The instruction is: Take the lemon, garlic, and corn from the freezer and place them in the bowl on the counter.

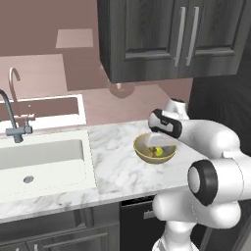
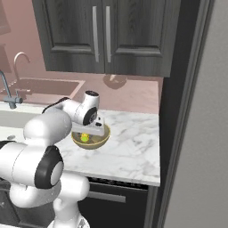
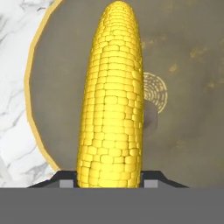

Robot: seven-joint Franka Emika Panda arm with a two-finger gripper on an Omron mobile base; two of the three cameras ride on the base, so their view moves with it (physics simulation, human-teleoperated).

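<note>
You had pincer (image 3: 109, 181) clamped on corn (image 3: 112, 96), cob hanging over bowl (image 1: 169, 156) on marble surface (image 1: 117, 166), right of sink (image 1: 44, 157). Best lowered centred before release, clear of rim.

Dark wood cabinets (image 1: 171, 37) hang on a pink wall (image 1: 44, 44)
</note>
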